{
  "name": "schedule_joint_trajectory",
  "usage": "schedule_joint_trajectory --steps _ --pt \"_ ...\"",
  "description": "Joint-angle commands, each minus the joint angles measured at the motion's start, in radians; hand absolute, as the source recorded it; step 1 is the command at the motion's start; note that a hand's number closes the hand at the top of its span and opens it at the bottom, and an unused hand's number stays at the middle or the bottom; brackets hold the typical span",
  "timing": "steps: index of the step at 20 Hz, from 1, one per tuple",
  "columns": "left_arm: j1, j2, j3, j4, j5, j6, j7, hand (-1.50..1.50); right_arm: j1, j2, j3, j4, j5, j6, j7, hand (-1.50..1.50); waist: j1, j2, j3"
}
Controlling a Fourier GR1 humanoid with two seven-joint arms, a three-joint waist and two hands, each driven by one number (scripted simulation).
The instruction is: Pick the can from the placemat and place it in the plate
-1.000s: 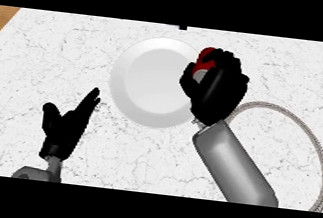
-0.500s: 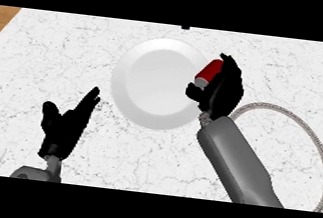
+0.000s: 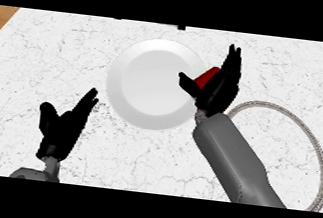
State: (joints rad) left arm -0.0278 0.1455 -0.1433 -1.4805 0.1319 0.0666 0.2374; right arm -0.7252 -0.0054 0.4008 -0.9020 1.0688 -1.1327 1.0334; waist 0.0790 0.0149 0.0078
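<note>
Nearest, the left hand (image 3: 64, 130) rests low at the left over the marble counter (image 3: 43, 67), its fingers straight and apart. At the right lies the round grey placemat (image 3: 321, 154). Further on, the right hand (image 3: 215, 84) has its fingers straightened upward, with the red can (image 3: 207, 76) against its palm at the plate's (image 3: 148, 87) right rim.

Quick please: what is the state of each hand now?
Left hand: open, holds nothing, resting at lower left.
Right hand: open, fingers straight, red can beside its palm at the plate rim.
</note>
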Motion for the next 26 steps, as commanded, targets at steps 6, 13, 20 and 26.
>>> schedule_joint_trajectory --steps 6,13,20,26 --pt "0.022 -0.015 0.030 0.077 0.014 -0.003 -0.025 0.00 0.100 0.005 0.182 -0.176 -0.120 -0.267 0.093 -1.50 -0.059 -0.014 -0.008" --pt "0.069 -0.031 0.019 0.006 -0.013 0.032 -0.009 0.00 0.333 0.005 0.414 -0.353 -0.105 -0.297 0.041 -1.50 -0.074 -0.017 -0.008" --pt "0.093 -0.018 0.040 -0.004 -0.006 0.007 -0.006 0.00 0.586 0.005 0.484 -0.540 0.050 -0.169 0.015 -1.50 -0.084 -0.019 -0.008" --pt "0.008 0.022 0.090 0.080 0.016 -0.049 0.001 0.00 0.619 0.005 0.532 -0.558 0.185 -0.124 0.170 -1.50 -0.081 -0.016 -0.008"
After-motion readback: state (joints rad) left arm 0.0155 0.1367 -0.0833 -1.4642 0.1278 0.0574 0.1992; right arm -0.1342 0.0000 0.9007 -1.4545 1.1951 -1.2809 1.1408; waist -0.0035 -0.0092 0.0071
